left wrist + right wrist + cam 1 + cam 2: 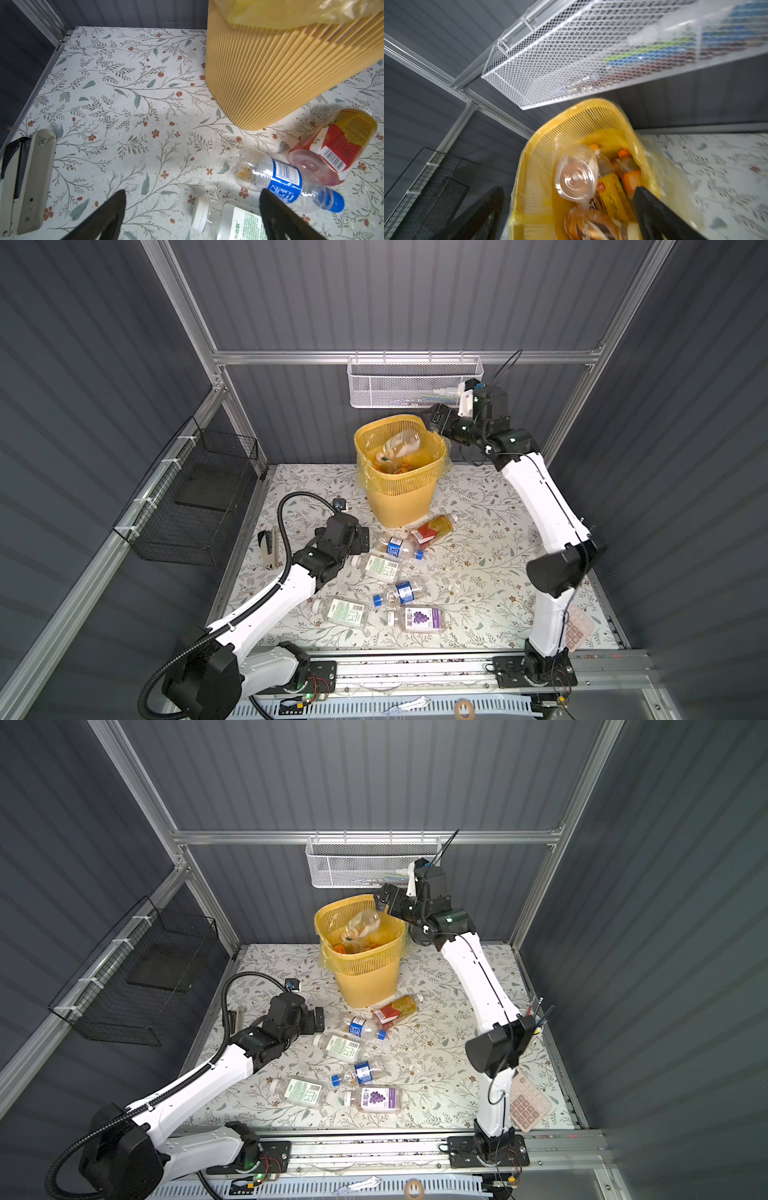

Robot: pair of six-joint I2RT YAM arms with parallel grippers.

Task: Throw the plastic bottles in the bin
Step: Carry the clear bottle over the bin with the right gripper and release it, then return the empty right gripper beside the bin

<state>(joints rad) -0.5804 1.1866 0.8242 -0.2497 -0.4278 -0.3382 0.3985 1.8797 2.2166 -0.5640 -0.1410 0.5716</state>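
Black fingers of the right gripper (570,189) fill the near edge of my right wrist view. They are spread wide with nothing pinched between them. Beyond them a clear bottle (577,178) sits in the mouth of the bin (399,497), free of both fingers. In both top views it lies tilted across the opening, above the heap (630,180) of orange-capped bottles inside. That wrist picture is smeared, so I cannot say whether it touches the heap yet.

Reading the table (478,572) as a clock in a top view, the bin stands at 12 o'clock. Six bottles lie loose from its foot down toward 6 o'clock:
- a red-label bottle (434,528) at the bin's 5 o'clock
- a blue-label bottle (399,548) just beside the red one
- a green-white bottle (378,567)
- a second blue-label bottle (401,593)
- a second green-white bottle (343,611)
- a grape bottle (419,619)

The left gripper (193,191) hovers at about 9 o'clock of the centre, jaws wide apart and empty, beside the first blue-label bottle.

My worries:
- The bin looks fairly full, so the tilted bottle could lodge on the heap or tip over the rim.
- The right wrist is close under the white mesh basket (415,381), and a careless lift could clip it.
- These light, crushed bottles will skid or roll if one finger lands first.
- The left arm is working near the bin's base and could shove it.
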